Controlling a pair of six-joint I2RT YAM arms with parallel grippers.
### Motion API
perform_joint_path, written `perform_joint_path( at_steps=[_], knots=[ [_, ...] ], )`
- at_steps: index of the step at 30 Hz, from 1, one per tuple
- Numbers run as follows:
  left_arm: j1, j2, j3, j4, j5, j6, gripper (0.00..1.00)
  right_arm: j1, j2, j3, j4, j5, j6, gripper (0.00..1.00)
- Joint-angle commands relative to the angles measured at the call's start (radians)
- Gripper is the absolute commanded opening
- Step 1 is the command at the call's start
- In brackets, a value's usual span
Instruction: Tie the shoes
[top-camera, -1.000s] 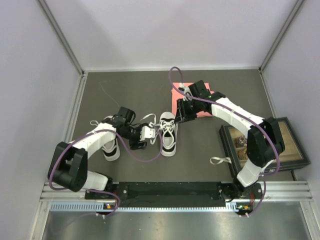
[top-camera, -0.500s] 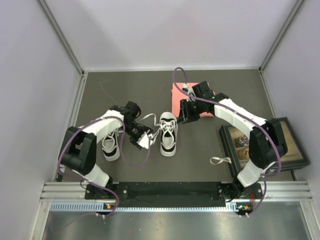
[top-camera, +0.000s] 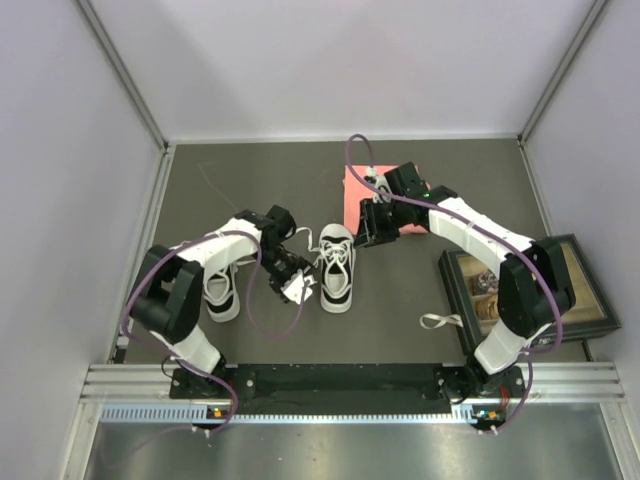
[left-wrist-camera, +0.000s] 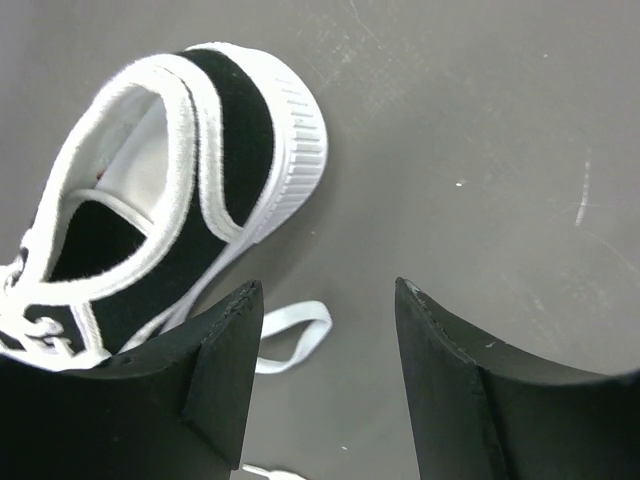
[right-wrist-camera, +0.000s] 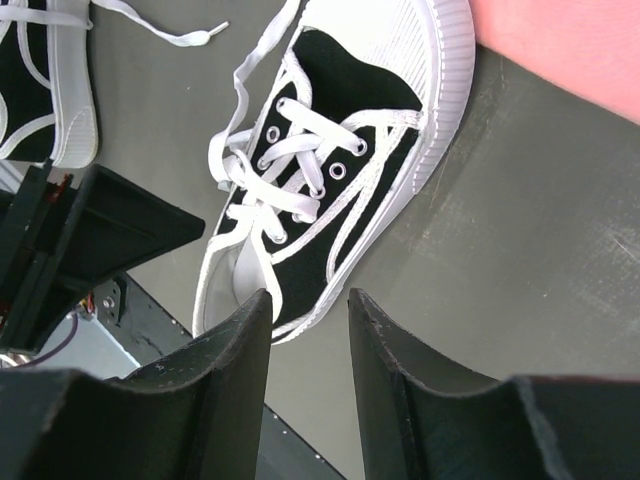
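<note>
Our left gripper (left-wrist-camera: 325, 300) and right gripper (right-wrist-camera: 308, 300) hang parted and empty by one untied shoe (right-wrist-camera: 340, 190), where we risk closing beside the slack lace (left-wrist-camera: 298, 332).

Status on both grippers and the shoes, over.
Left gripper open, empty, by a heel. Right gripper open, empty, beside middle shoe. Laces untied. Nothing blocking.

Shoes (right-wrist-camera: 330, 240): black panels of fuzzy matt cloth; white sole rubbery, ribbed at toe and heel. Laces (right-wrist-camera: 250, 175): flat white woven cloth. Table (left-wrist-camera: 500, 150) under shoes: dark grey, matt, faintly scratched. Pink sheet (right-wrist-camera: 580, 40) by shoe toe: smooth, matt. Left gripper (left-wrist-camera: 325, 290) fingers (left-wrist-camera: 225, 370): black matt plastic.
</note>
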Motion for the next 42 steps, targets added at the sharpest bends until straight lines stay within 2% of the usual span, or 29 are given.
perform_joint_path(
  at_steps=[1, 9, 20, 25, 27, 30, 34, 36, 41, 42],
  knots=[
    [-0.019, 0.048, 0.066, 0.000, 0.026, 0.200, 0.60, -0.006, -0.033, -0.005, 0.019, -0.017, -0.004, 0.37],
    [-0.018, 0.143, 0.129, -0.023, -0.080, 0.291, 0.61, -0.006, -0.042, -0.021, 0.021, -0.015, -0.004, 0.38],
    [0.004, 0.260, 0.227, -0.062, -0.144, 0.398, 0.57, -0.009, -0.036, -0.019, 0.025, -0.014, 0.001, 0.38],
    [0.004, 0.280, 0.249, -0.082, -0.128, 0.421, 0.44, -0.018, -0.032, -0.015, 0.022, -0.020, -0.002, 0.38],
    [0.002, 0.263, 0.255, -0.121, -0.100, 0.429, 0.44, -0.019, -0.032, -0.013, 0.018, -0.020, -0.005, 0.39],
    [0.005, 0.214, 0.244, -0.193, -0.059, 0.415, 0.50, -0.021, -0.032, -0.010, 0.014, -0.021, -0.010, 0.39],
    [0.022, 0.102, 0.150, -0.163, 0.013, 0.250, 0.50, -0.021, -0.038, -0.002, 0.005, -0.020, -0.016, 0.39],
    [0.040, 0.040, 0.106, -0.099, 0.041, 0.075, 0.51, -0.021, -0.047, -0.001, 0.002, -0.021, -0.018, 0.39],
    [0.119, -0.048, -0.022, 0.215, 0.041, -0.406, 0.51, -0.033, -0.052, -0.001, -0.002, -0.018, -0.022, 0.39],
    [0.128, -0.070, -0.042, 0.260, 0.031, -0.462, 0.51, -0.033, -0.050, -0.002, -0.004, -0.021, -0.024, 0.39]
  ],
)
